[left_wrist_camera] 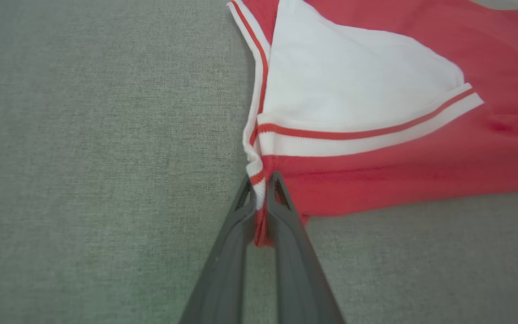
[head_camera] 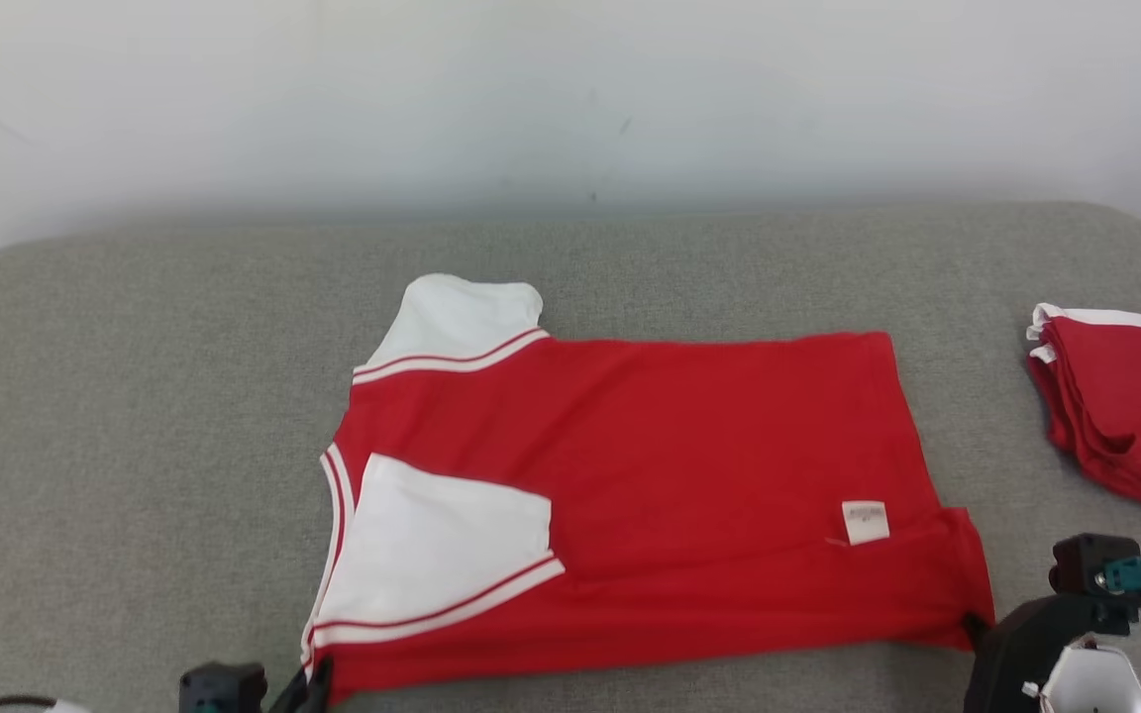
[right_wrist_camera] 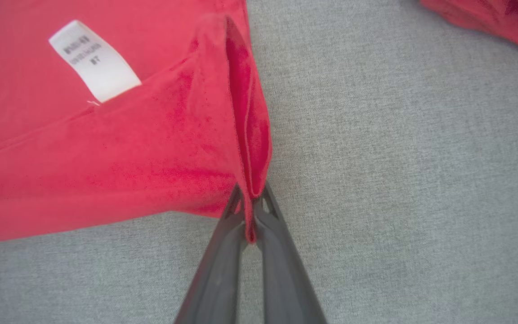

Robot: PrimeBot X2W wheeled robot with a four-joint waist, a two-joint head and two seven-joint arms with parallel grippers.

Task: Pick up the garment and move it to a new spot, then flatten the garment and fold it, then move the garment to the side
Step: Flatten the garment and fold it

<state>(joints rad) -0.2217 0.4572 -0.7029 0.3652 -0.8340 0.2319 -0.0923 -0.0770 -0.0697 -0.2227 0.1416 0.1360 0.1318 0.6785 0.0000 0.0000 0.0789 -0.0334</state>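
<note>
As the garment (head_camera: 679, 465) lies spread beyond them, left gripper (left_wrist_camera: 262, 182) and right gripper (right_wrist_camera: 251, 194) each clamp a near corner.

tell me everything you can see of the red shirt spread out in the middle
The red shirt looks like soft knit, with white sleeves edged in red-and-white stripes. It lies spread flat on the grey padded surface, neck end toward the robot's left. The near sleeve is folded onto the body; the far sleeve sticks out. A small white label shows near the hem. The left gripper is shut on the near neck-side corner, the right gripper on the near hem corner.
</note>
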